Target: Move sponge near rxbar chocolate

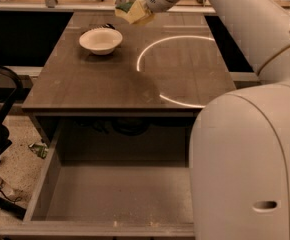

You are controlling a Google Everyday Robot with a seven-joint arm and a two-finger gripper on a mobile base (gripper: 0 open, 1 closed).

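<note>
1. Hanging clear of the table top (85, 86), the sponge (133, 13) is seen over the far edge, a little left of centre. It is tilted, with the dark green scouring face up and back and the pale yellow body toward the camera.
2. The sponge is clamped by the gripper (139, 7), jaws closed on it from the upper right. The fingers are mostly hidden behind the sponge.
3. The rxbar chocolate (107, 27) is seen as a thin dark bar lying flat on the table top, just behind the white bowl (100, 40) and partly covered by its rim. It sits below and left of the sponge in the view, near but not touching.
4. The white bowl is set upright on the far left part of the table top.
5. A bright light ring (140, 58) is reflected on the right half of the dark wood-grain top, its left arc just beside the bowl.
6. An open drawer (120, 194) is pulled out from under the front edge toward the camera, with grey walls and floor.
7. The white arm (245, 14) is brought in from the upper right. The robot body (245, 174) fills the lower right and covers the drawer's right side.
8. A black chair (0, 109) is cut off by the left edge, and some litter (38, 149) is seen on the speckled floor beside the drawer.
</note>
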